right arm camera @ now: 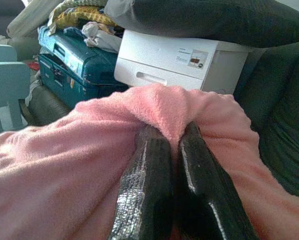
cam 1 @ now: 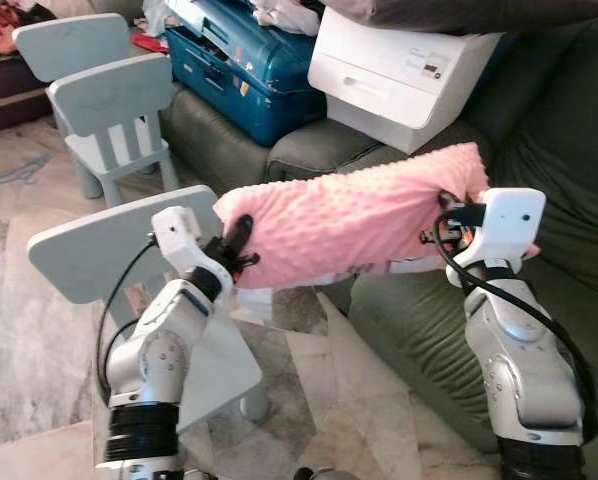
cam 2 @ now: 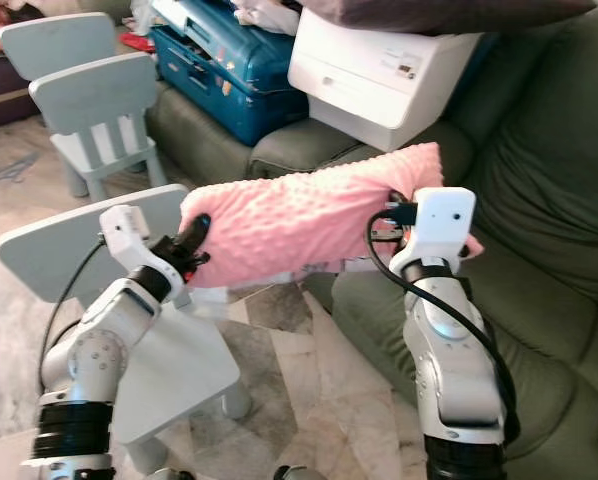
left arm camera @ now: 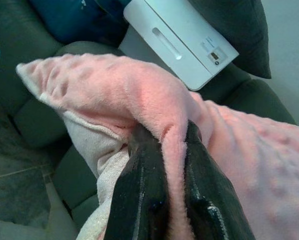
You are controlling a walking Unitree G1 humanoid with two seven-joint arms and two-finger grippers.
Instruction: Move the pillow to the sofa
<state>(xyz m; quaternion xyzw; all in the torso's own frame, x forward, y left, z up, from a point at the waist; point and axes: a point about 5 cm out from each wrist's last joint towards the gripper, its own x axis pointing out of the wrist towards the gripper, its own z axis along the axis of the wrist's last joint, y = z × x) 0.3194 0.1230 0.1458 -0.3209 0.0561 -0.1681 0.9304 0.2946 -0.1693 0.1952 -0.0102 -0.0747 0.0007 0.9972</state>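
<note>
Pink dimpled pillow (cam 1: 354, 222) held off the floor between both arms, stretched lengthwise above the front edge of the green sofa (cam 1: 569, 170). Left gripper (left arm camera: 167, 192) pinching a fold of the pillow's left end, 2 black fingers (left arm camera: 139, 200) clamped on the plush. Right gripper (right arm camera: 172, 185) squeezing the pillow's right end the same way, fingers nearly together on pink fabric. White printer (cam 1: 399, 70) and blue suitcase (cam 1: 244, 70) resting on the sofa behind. 2 pale blue chairs (cam 1: 109, 110) on the floor beyond, a third just beside the left arm.
</note>
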